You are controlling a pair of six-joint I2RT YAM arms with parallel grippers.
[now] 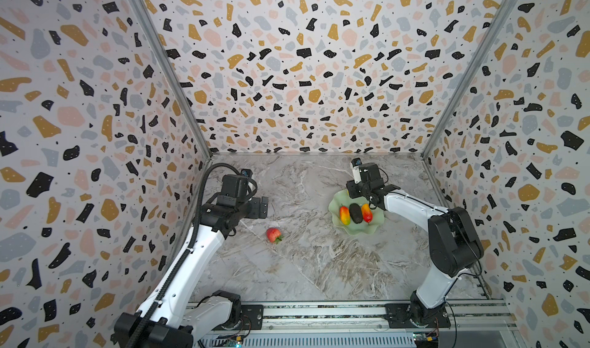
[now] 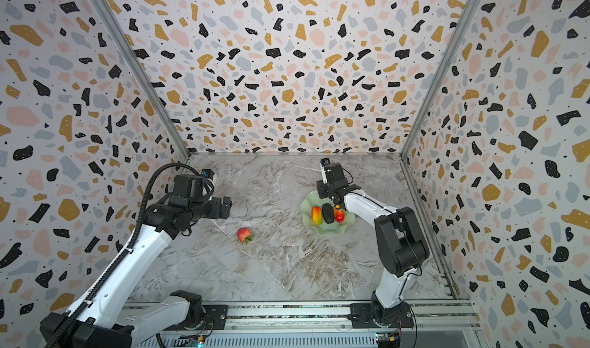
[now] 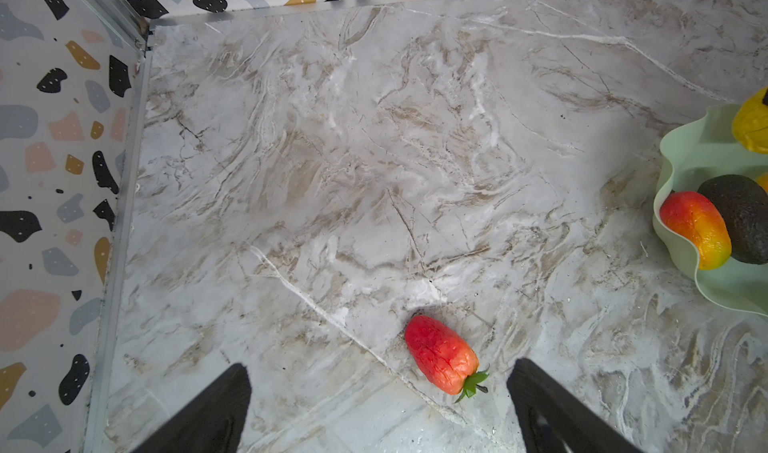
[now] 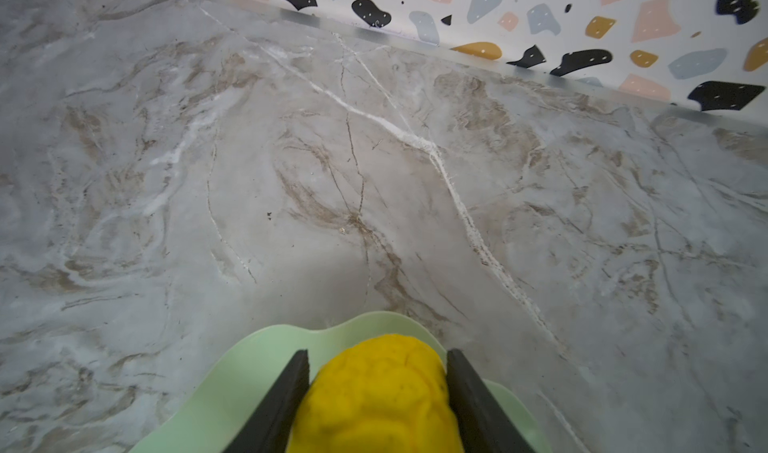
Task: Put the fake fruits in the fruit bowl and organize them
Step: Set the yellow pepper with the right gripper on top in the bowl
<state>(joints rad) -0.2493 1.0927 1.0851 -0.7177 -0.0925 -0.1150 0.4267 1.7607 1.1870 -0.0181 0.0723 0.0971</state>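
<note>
There is one fruit bowl (image 1: 354,231), on the right of the table (image 1: 319,266). Five pieces of fruit show in all. Two are elongated, the left red-yellow fruit (image 1: 344,214) and the right red-yellow fruit (image 1: 366,213). One dark oval fruit (image 1: 355,213) lies between them. One yellow fruit (image 4: 374,397) is at the bowl's far side. One red strawberry (image 1: 274,235) lies left of the bowl.

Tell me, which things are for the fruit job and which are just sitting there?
For the job: bowl, strawberry, yellow fruit, dark fruit, two red-yellow fruits.
Just there: marble table, spotty walls, metal rail.
</note>
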